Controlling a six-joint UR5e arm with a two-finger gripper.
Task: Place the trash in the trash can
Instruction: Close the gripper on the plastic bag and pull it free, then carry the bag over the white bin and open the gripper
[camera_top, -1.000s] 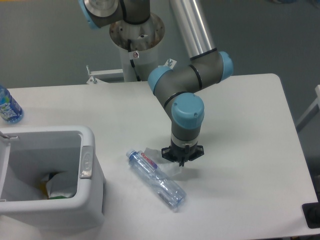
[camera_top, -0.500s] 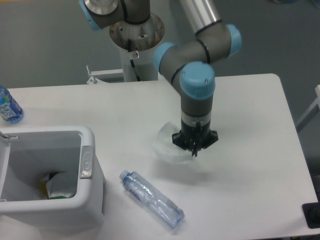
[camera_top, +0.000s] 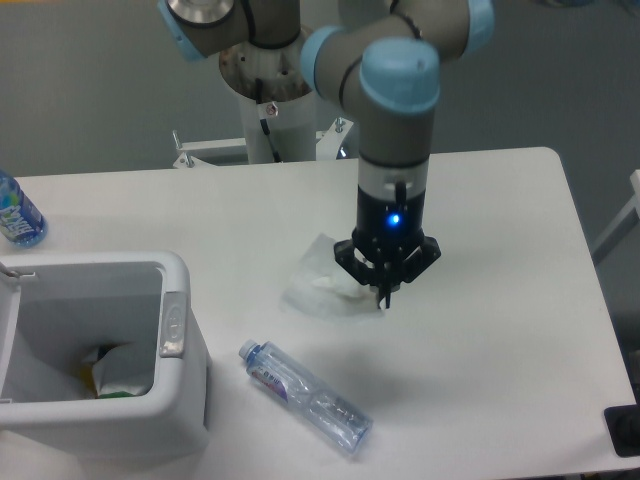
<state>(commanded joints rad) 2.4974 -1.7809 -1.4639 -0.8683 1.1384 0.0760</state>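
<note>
Gripper points down at a tilt above the table, fingers drawn together on one edge of the wrapper; the rest of the sheet hangs out to the can side of the fingers, apparently lifted off the surface, though whether its lower edge touches cannot be told. Trash can stands well apart from the gripper, on the same side the wrapper trails toward, and a little nearer the camera. Its opening faces up and some rubbish already lies inside.

Bottle lies flat on the table, below the gripper in frame, between gripper and can but closer to the front edge. Its long axis runs diagonally, cap end toward the can, base toward the gripper side. Nothing touches it.

Judgement: the wrapper goes first. Carry is a sideways travel toward the can; the trailing sheet leads, so it should cross the rim before the fingers do.
</note>
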